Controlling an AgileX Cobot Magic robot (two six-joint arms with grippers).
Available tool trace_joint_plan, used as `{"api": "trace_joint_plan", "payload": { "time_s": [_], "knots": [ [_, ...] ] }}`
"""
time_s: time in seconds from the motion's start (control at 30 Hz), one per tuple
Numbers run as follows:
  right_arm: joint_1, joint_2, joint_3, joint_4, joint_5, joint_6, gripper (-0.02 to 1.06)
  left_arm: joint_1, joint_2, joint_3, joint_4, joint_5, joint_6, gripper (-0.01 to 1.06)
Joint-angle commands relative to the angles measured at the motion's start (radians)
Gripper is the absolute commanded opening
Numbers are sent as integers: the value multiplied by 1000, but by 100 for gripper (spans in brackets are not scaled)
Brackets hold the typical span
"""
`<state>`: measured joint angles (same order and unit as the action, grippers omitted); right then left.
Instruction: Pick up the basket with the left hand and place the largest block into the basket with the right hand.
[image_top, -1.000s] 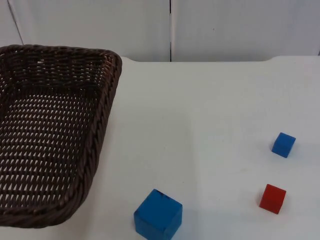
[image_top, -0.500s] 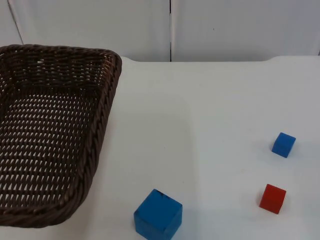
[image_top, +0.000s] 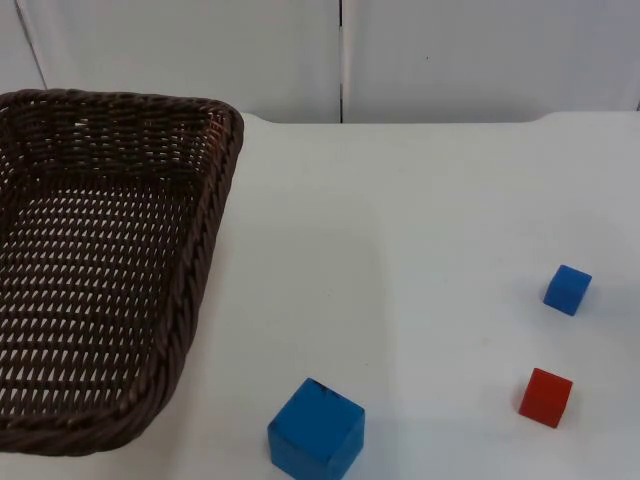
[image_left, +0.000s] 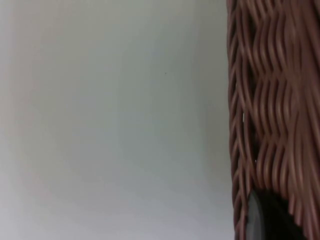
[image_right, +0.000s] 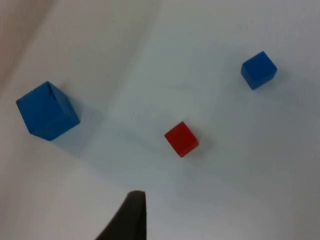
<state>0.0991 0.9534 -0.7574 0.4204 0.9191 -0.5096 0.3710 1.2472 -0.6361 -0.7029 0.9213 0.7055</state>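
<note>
Presently, notes at this moment:
Basket: the brown wicker basket (image_top: 110, 260) sat at the left of the top view, on the white table (image_top: 420, 220), or perhaps just off it; I could not tell which.
Left gripper: close against the basket's woven wall (image_left: 272, 100) in the left wrist view; whether it grasped the rim or was released, I could not tell.
Largest block: the big blue block (image_top: 316, 430) lay at the lower middle of the top view, just beside the basket's near corner, apart from it.
Other blocks: small red block (image_top: 546, 397) and small blue block (image_top: 568, 290) at the right, well apart from the big one.
Right gripper: hung above the three blocks; one fingertip (image_right: 127, 220) visible, state unknown.
Risk: the red block lay nearest the fingertip's line in the right wrist view, so a descent there would take the wrong block. The big block stood corner-on, so a jaw closing on its edges might twist it loose.
</note>
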Motion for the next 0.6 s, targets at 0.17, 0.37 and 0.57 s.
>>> {"api": "trace_joint_plan", "payload": {
  "time_s": [0.17,0.37,0.57],
  "knots": [
    [55,134,-57,80,-54,-84,105,2,-12,1,-39,4,4,0],
    [245,193,-60,42,-166,-84,105,2,-12,1,-39,4,4,0],
    [453,279,-60,-60,-297,-84,105,2,-12,1,-39,4,4,0]
  ]
}}
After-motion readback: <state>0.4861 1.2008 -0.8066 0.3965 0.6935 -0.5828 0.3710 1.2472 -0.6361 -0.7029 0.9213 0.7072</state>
